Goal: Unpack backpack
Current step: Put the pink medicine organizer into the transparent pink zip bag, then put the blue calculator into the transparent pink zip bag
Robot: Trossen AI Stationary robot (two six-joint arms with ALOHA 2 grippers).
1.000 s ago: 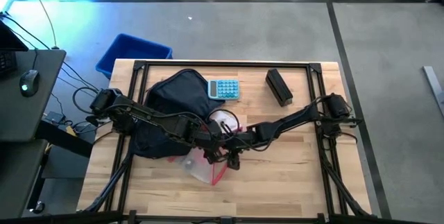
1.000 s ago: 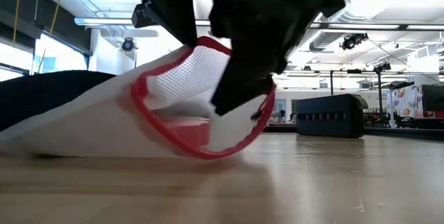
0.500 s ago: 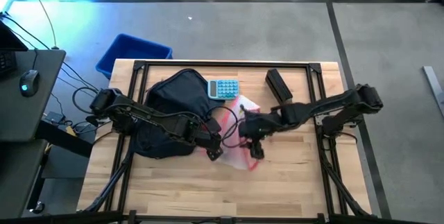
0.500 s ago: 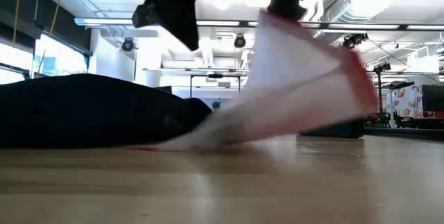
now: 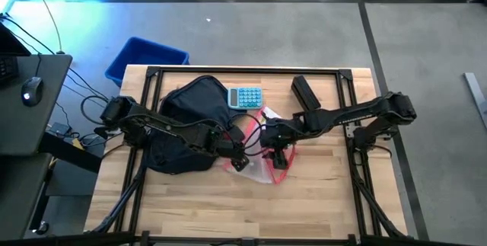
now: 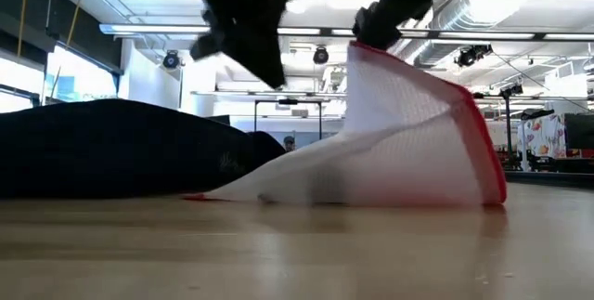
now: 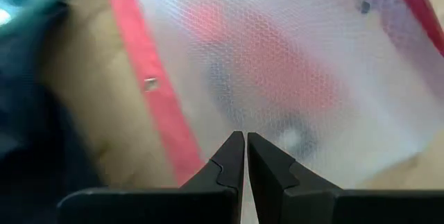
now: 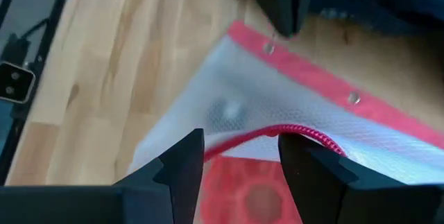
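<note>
Backpack [image 5: 186, 124] lies flat at the table's left-centre; it is my landmark. The white mesh pouch with red trim [image 5: 262, 154] has moved in the last second: it lay in front of the backpack, now it sits off its right edge, clear of it. So this item is out.

My right gripper [image 5: 275, 155] pinches the pouch's red rim. My left gripper [image 5: 240, 159] is closed and empty, beside the backpack.

Calculator [image 5: 246, 97] touches the backpack's far right edge; black box [image 5: 306, 95] lies farther right. Neither blocks me.
</note>
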